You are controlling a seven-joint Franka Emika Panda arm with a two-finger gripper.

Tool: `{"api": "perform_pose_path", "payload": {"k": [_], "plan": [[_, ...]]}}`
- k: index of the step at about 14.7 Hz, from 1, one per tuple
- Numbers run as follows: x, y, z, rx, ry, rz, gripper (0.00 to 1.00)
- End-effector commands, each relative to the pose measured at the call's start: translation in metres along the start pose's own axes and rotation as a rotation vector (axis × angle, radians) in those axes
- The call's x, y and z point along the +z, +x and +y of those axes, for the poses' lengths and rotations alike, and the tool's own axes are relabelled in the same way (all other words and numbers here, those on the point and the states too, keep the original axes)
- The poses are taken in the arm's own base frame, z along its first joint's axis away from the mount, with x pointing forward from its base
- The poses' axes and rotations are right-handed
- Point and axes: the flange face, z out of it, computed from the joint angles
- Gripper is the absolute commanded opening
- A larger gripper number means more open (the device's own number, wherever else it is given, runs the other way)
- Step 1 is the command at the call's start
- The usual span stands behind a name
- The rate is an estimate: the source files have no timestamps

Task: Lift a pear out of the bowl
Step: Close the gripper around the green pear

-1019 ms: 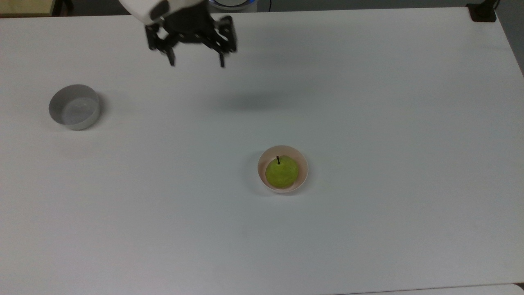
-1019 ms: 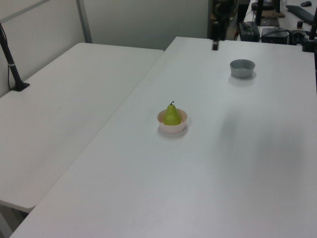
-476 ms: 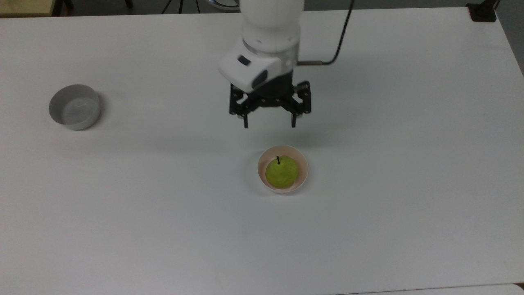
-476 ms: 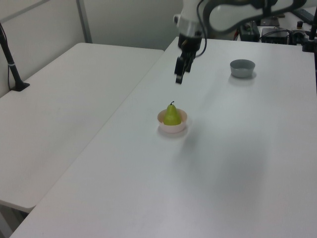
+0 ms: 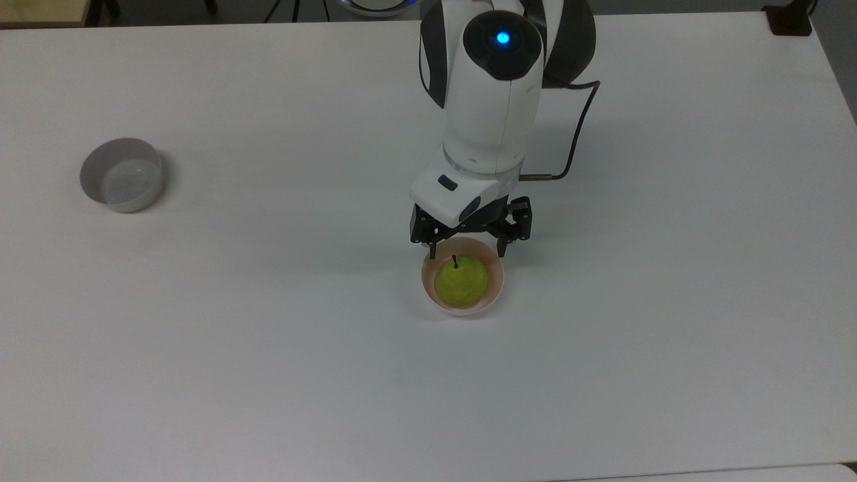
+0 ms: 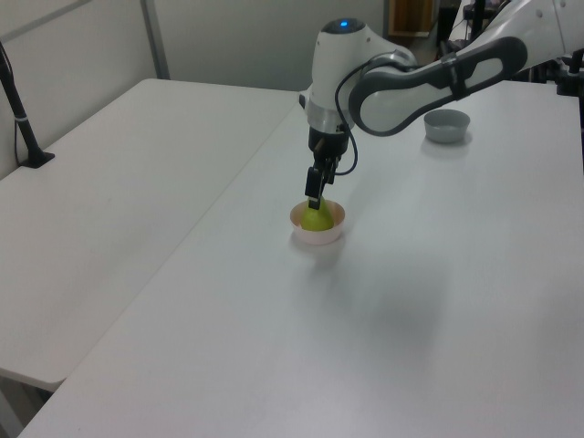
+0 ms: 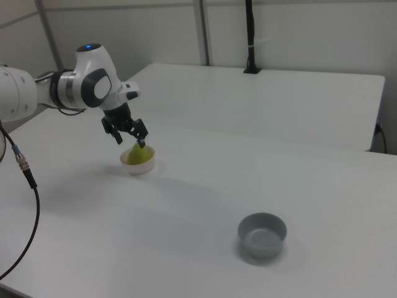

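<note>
I see the pear sitting in the pink bowl, stem up; the bowl sits on the white tabletop, a little past the middle toward 4 o'clock in the top view; the pear takes up most of the bowl, so there is not much room at its sides.

My end effector hangs just over the bowl's rim at 12 o'clock in the top view; its two fingers are spread wide and hold nothing; one tip is at about 11 o'clock of the bowl and the other at about 1 o'clock. In the left view the end effector is right on top of the pear, very near the stem; I cannot tell if it touches. In the right view the end effector is above the pear too.

A grey bowl sits well apart, at 9 o'clock in the top view; I leave it alone.

I think I am at the reach-in step; the grab is not done yet. Next I think I should slide a bit toward 6 o'clock in the top view so the pear is between the fingers; then go down, but not onto the rim; then squeeze and lift. The pear is round and smooth, so it may slip if I grab too high.
</note>
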Motion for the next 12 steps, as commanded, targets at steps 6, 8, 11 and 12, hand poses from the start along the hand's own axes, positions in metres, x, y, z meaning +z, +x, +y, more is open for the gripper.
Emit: {"api": "perform_pose_path", "payload": {"k": [6,8,11,12], "plan": [[0.047,0.001,-0.005,-0.045,-0.052,-0.005,0.83],[0.057,0.000,-0.010,-0.037,-0.053,-0.001,0.77],[0.062,0.003,-0.014,-0.022,-0.050,0.033,0.67],[0.062,0.003,-0.017,-0.026,-0.051,0.033,0.59]]}}
